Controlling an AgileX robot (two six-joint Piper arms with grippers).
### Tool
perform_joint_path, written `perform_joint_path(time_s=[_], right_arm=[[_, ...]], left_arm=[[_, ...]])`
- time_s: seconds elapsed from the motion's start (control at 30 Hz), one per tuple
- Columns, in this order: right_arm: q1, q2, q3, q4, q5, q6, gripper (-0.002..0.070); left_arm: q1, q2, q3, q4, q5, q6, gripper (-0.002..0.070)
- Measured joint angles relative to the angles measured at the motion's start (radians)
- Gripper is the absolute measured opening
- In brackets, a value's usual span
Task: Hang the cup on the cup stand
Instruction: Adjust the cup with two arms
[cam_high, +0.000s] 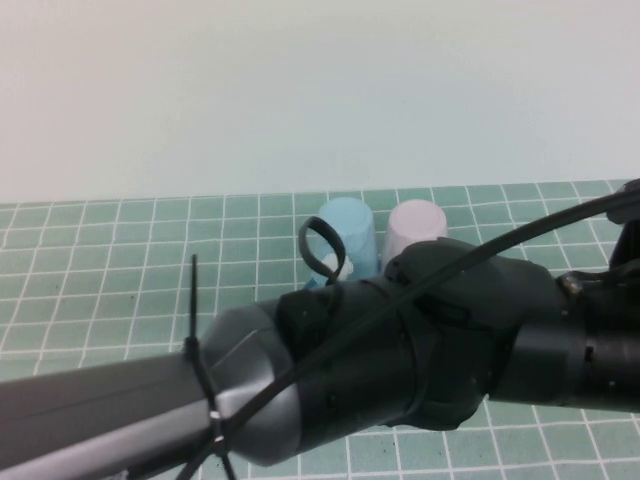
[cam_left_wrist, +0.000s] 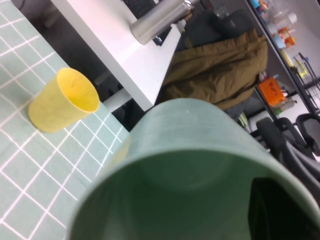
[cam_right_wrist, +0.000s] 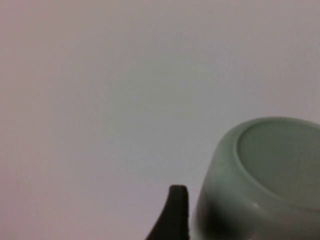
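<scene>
Mint-green, the cup (cam_left_wrist: 200, 170) fills the left wrist view, pinched in the left gripper's (cam_left_wrist: 272, 210) closed jaws; the right gripper (cam_right_wrist: 200, 220) stands wide around its base. Only that view shows one yellow cup (cam_left_wrist: 62, 106) standing on the mat (cam_left_wrist: 30, 170). The high view, blocked by arms, shows one blue cup (cam_high: 347, 232) and one pink cup (cam_high: 414, 228) toward the far edge.

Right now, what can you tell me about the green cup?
The cup is pale mint green, smooth plastic by its look, tapered, with no handle and a flat, rimmed base. It looks empty. The left pincer is shut on its wall, with one finger inside the mouth. The open right pincer is at the base end, one finger beside the wall. In the high view the arms hide the cup.
</scene>
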Motion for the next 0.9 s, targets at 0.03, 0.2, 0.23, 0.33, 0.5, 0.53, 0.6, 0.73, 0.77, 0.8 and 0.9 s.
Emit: perform_joint_path(time_s=[0.03,0.2,0.23,0.33,0.5,0.53,0.6,0.73,0.77,0.8,0.9], right_arm=[[0.000,0.000,0.000,0.002,-0.006,0.006,0.0688],[0.000,0.000,0.000,0.004,-0.026,0.026,0.0688],[0.000,0.000,0.000,0.004,-0.031,0.028,0.0688],[0.000,0.000,-0.006,0.006,-0.046,0.024,0.0688],[0.000,0.000,-0.008,0.006,-0.049,0.022,0.0676],[0.000,0.000,-0.008,0.006,-0.050,0.020,0.0666],[0.000,0.000,-0.008,0.008,-0.050,0.015,0.0640],[0.000,0.000,-0.010,0.008,-0.050,0.003,0.0598],[0.000,0.000,-0.010,0.008,-0.050,0.001,0.0596],[0.000,0.000,-0.012,0.008,-0.050,-0.001,0.0596],[0.000,-0.001,-0.017,0.008,-0.050,-0.013,0.0595]], left_arm=[[0.000,0.005,-0.005,0.000,0.006,0.000,0.0000],[-0.020,0.011,-0.007,0.000,0.008,0.012,0.0010],[-0.024,0.015,-0.007,0.000,0.008,0.023,0.0000],[-0.031,0.015,-0.007,0.000,0.010,0.056,0.0000],[-0.038,0.015,-0.007,-0.001,0.014,0.099,0.0010],[-0.038,0.015,-0.007,-0.001,0.014,0.106,0.0010],[-0.038,0.015,-0.007,-0.001,0.022,0.136,0.0000],[-0.038,0.015,-0.007,-0.001,0.036,0.186,0.0001],[-0.038,0.015,-0.007,-0.001,0.037,0.189,0.0003],[-0.038,0.015,-0.007,-0.004,0.042,0.192,0.0003],[-0.036,0.017,-0.011,-0.004,0.066,0.227,0.0032]])
